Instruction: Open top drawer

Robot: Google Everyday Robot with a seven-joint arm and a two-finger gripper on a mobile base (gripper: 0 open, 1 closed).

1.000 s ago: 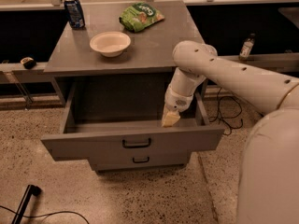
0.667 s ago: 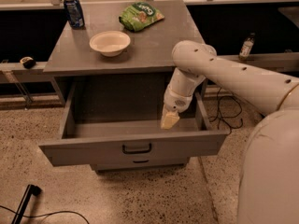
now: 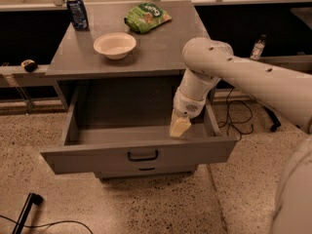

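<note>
1. Hovering inside the top drawer, the claw is hanging just behind its front, at 2 o'clock from the black handle; whether it is apart or together cannot be told.
2. The top drawer is sitting pulled well out from the table, toward 6 o'clock.
3. A bowl is resting on the table, a can at its 10 o'clock.

We see the top drawer and the cabinet top in smooth matt grey, the gripper, low inside that drawer near its front wall, in smooth cream plastic, a glossy metal can, a shiny green plastic bag and a speckled stone floor.
</note>
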